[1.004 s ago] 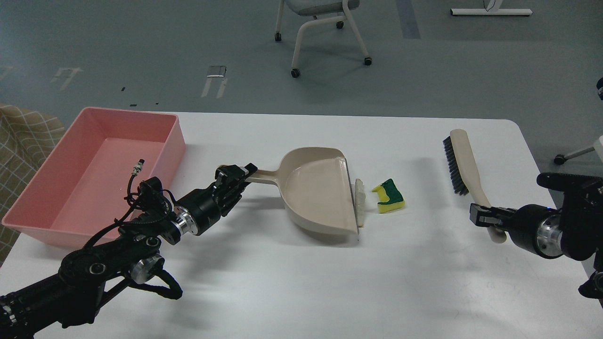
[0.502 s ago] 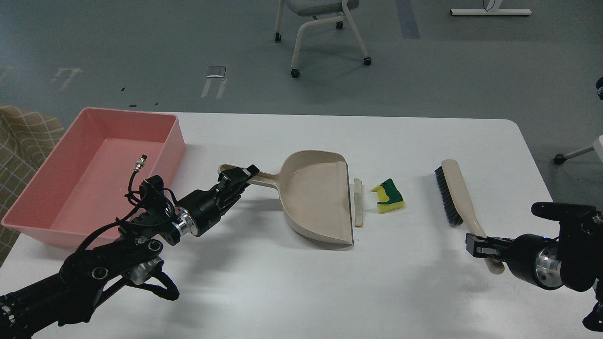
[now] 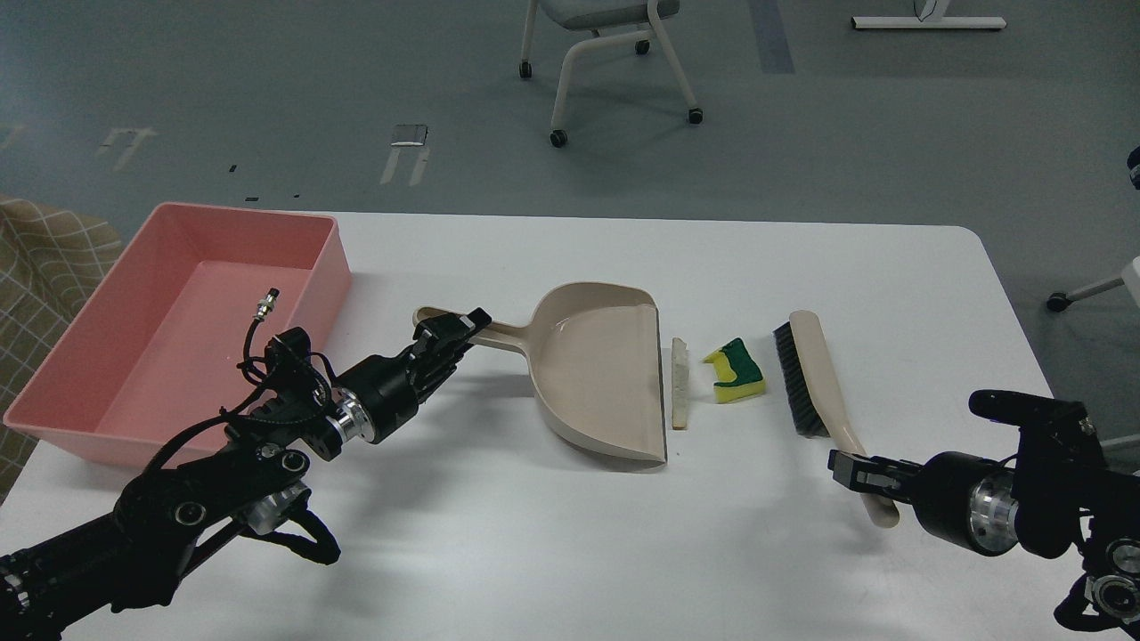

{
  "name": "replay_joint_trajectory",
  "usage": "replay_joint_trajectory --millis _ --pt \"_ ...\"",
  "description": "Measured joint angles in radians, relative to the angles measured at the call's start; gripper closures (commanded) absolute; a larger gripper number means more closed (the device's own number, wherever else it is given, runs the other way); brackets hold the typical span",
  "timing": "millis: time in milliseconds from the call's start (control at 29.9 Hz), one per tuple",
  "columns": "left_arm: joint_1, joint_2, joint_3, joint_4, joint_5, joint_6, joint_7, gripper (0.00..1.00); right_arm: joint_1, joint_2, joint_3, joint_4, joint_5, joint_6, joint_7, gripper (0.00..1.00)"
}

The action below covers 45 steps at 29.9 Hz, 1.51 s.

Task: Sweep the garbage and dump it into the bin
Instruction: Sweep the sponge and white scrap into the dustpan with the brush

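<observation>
The left gripper (image 3: 450, 331) hides the middle of the dustpan handle (image 3: 499, 333). The right gripper (image 3: 862, 472) covers part of the brush handle (image 3: 846, 432). Both arms are cut off by the picture's edges, at 8 and 4 o'clock. The chair (image 3: 606, 53) at 12 o'clock is cut off at the top.

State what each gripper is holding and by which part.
Left gripper grips the beige dustpan by the middle of its handle. Right gripper grips the brush by the middle of its handle.
</observation>
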Motion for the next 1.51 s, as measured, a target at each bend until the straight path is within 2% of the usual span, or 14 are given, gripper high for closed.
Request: replay_joint_trajectory --millis 167,368,669,870,1205,1506 --pt "0.002 0.0 0.0 0.0 0.0 0.0 0.0 0.84 0.03 0.073 -0.031 -0.003 0.0 0.0 0.001 1.0" --pt "0.002 0.0 -0.001 0.0 0.0 0.0 0.0 0.83 0.102 0.18 -0.048 -0.003 0.001 0.0 0.031 1.0" --pt "0.0 0.005 -0.002 -0.001 0.0 0.0 -0.003 0.83 0.18 0.28 -0.108 -0.015 0.003 0.0 0.032 1.0" --pt "-0.003 0.009 -0.002 -0.001 0.0 -0.002 -0.004 0.83 0.199 0.266 -0.098 0.001 0.066 0.0 0.032 1.0" --pt "0.0 0.001 -0.002 -0.002 0.0 -0.002 -0.004 0.83 0.219 0.112 -0.065 0.001 0.116 0.0 0.032 1.0" --pt "0.003 0.009 -0.002 -0.001 -0.002 -0.002 -0.003 0.83 0.148 0.106 -0.097 -0.01 0.121 0.0 0.033 1.0"
